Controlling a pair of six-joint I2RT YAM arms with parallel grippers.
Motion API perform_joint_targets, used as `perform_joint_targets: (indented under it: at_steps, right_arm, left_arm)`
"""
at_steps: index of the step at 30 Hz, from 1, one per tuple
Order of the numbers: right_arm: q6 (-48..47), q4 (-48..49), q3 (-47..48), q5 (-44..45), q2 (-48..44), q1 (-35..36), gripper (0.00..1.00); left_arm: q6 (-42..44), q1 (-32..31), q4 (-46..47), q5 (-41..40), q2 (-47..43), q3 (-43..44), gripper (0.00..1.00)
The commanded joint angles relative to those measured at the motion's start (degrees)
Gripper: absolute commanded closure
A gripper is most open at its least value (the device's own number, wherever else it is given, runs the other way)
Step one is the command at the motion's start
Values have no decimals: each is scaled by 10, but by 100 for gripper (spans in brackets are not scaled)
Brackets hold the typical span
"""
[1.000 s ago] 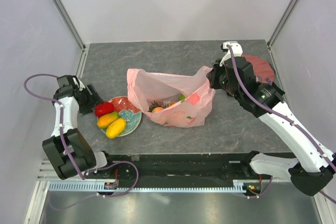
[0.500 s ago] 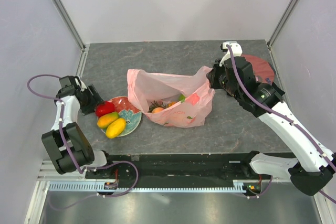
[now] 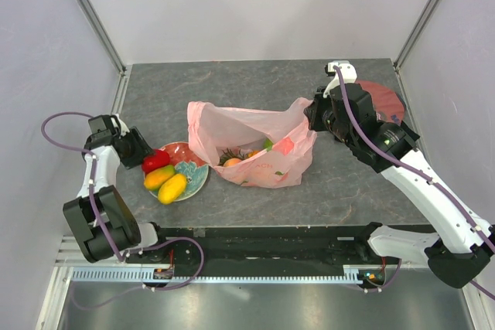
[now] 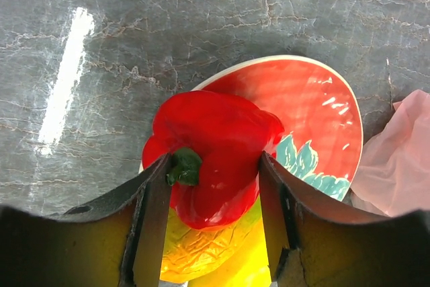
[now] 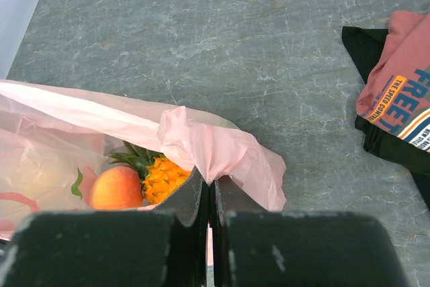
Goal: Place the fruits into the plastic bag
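Left gripper point(image 4: 213, 159): low over the plate point(image 4: 316, 99), fingers spread to either side of the red pepper point(image 4: 222, 132) and close against its flanks; firm grip cannot be told
Red pepper: on the plate's left part, against the yellow fruits point(image 3: 166, 183)
Right gripper point(image 5: 209, 189): fingers pressed together, pinching the rim of the plastic bag point(image 3: 255, 171)
Plastic bag: mid-table point(image 3: 232, 83), mouth open, just beside the plate
Bag contents: pineapple point(image 5: 161, 174), peach point(image 5: 115, 188), green fruit point(image 3: 267, 144)
T-shirt point(image 5: 396, 99): far right corner

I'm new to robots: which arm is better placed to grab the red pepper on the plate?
Left. The left gripper flanks the red pepper on the plate; the right gripper is shut on the plastic bag's rim, holding it open.
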Motion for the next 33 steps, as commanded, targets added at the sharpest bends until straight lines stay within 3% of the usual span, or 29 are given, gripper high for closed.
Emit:
perform_joint_targets:
  at_steps: [1,11,19,26,33]
  right_arm:
    - [2,9,13,6,-1,-3,100]
    - [6,8,18,1,5,-3,100]
    - [6,8,20,0,6,-2,100]
    - [6,8,18,1,6,-2,100]
    - [3,8,19,5,3,-2,100]
  left_arm:
    - [9,-1,5,-3,-33,-14,63]
    - [1,-1,-2,15,-91,-18,79]
    - [-21,-1,-14,56,-114,6,81]
    - [-112,-1,20,132,-157,14,82]
    - [-137,0,20,148,-196,50,82]
